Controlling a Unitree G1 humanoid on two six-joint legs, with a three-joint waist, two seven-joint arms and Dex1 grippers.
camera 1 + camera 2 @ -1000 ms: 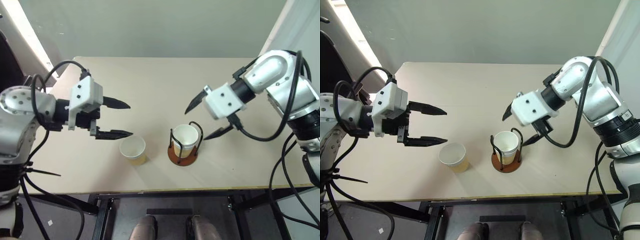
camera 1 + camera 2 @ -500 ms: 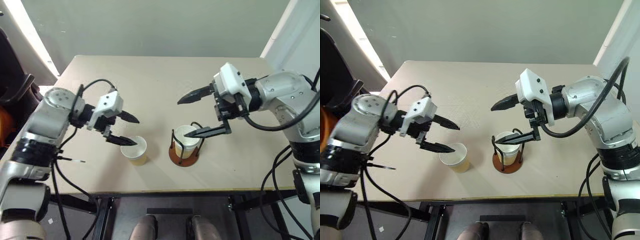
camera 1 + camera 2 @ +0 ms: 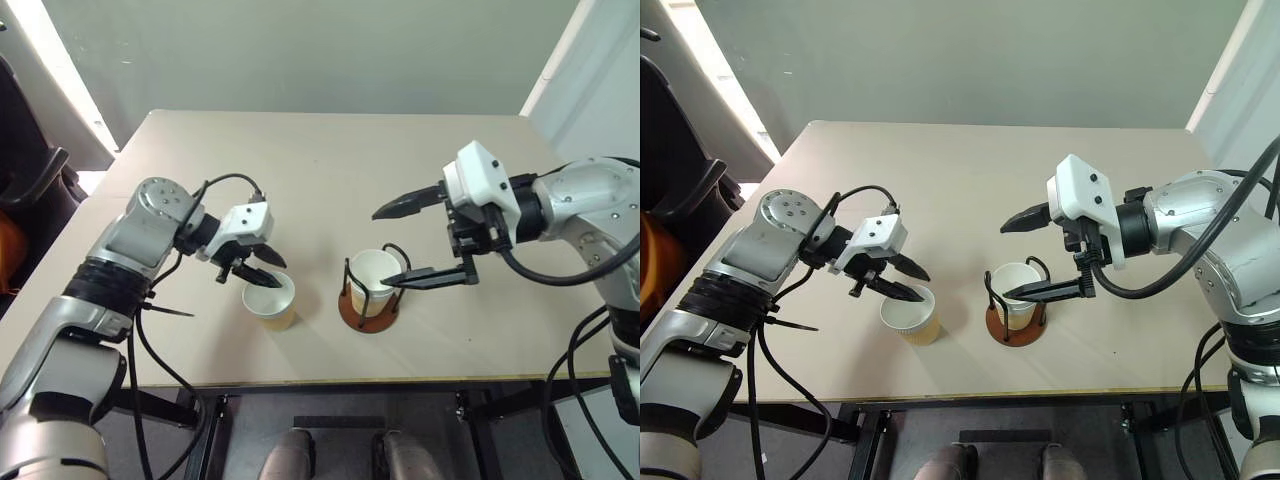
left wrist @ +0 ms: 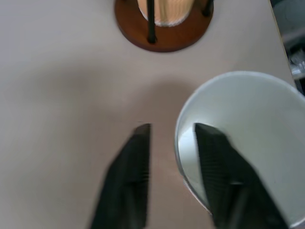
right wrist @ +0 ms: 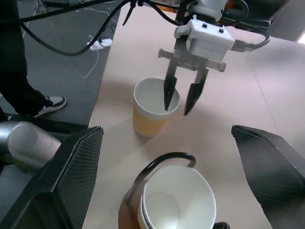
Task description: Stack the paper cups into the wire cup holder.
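A paper cup stands upright on the table, left of the wire cup holder. Another paper cup sits inside the holder's black arches. My left gripper points down at the loose cup's rim. In the left wrist view one finger is inside the cup and the other is outside it. The jaws are narrow, with a gap still showing beside the wall. My right gripper hangs wide open just right of the holder, its lower finger crossing over the held cup.
The beige table stretches far behind both arms. Its front edge runs close below the cup and holder. A dark chair stands off the left side. A person's leg and shoe and cables are on the floor beyond that edge.
My left gripper came down and rightward to the loose cup, and its jaws narrowed around the rim. My right gripper rolled and moved slightly toward the holder, staying open.
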